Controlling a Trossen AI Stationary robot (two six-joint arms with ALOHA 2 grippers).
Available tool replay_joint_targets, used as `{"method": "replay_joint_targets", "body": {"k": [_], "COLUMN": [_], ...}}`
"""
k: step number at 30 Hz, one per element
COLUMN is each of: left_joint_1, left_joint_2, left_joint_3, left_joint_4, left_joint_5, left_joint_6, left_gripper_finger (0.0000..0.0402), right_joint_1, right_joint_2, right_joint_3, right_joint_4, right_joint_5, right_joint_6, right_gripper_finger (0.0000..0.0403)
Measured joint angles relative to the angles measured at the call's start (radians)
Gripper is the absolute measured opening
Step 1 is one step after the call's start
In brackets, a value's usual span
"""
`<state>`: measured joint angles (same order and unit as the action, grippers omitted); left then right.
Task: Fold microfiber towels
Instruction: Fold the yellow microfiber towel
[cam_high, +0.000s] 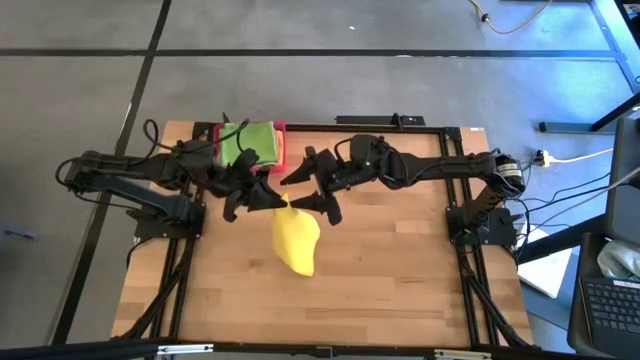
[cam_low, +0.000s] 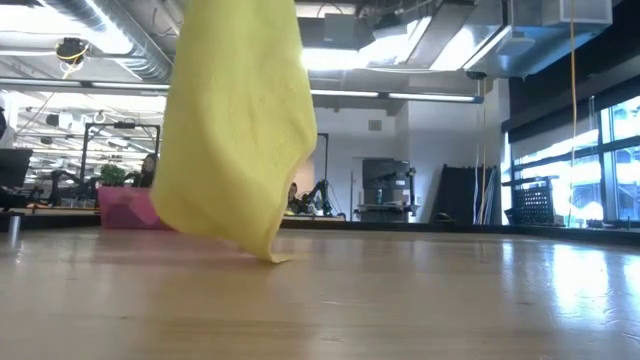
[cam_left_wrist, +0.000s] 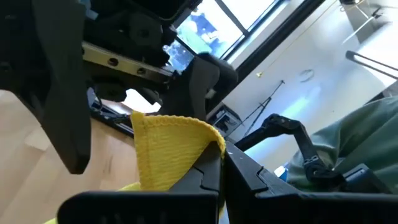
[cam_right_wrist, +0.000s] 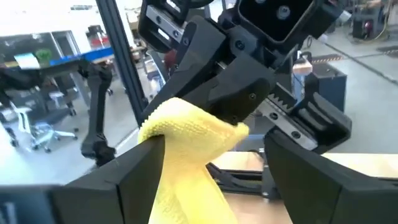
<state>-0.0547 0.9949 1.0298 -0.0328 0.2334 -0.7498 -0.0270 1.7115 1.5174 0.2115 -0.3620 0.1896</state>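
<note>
Yellow towel (cam_high: 296, 238) hangs above mid-table (cam_high: 400, 280), lower corner touching the wood. Left gripper (cam_high: 268, 190) clamped on its top corner. Right gripper (cam_high: 312, 190) spread wide around the same corner. Green towels (cam_high: 245, 143) stacked on pink tray (cam_high: 280, 145) at far edge.

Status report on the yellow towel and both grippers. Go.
Left gripper shut on yellow towel, holding it up off the table. Right gripper open, fingers either side of the towel's top. Green towel stacked on pink tray behind. Nothing in the way.
</note>
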Motion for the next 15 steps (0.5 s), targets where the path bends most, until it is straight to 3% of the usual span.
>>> {"method": "replay_joint_targets", "body": {"k": [7,15], "left_joint_1": [-0.001,0.002], "left_joint_2": [-0.001,-0.005], "left_joint_3": [0.000,-0.002], "left_joint_4": [-0.015,-0.280], "left_joint_5": [-0.003,-0.020], "left_joint_6": [-0.002,-0.007], "left_gripper_finger": [0.0000,0.0000], "right_joint_1": [0.017,0.018], "right_joint_2": [0.000,-0.004], "right_joint_3": [0.000,0.000], "right_joint_4": [0.004,0.011], "right_joint_5": [-0.079,-0.201], "right_joint_6": [0.100,0.178], "right_gripper_finger": [0.0270,0.0201]}}
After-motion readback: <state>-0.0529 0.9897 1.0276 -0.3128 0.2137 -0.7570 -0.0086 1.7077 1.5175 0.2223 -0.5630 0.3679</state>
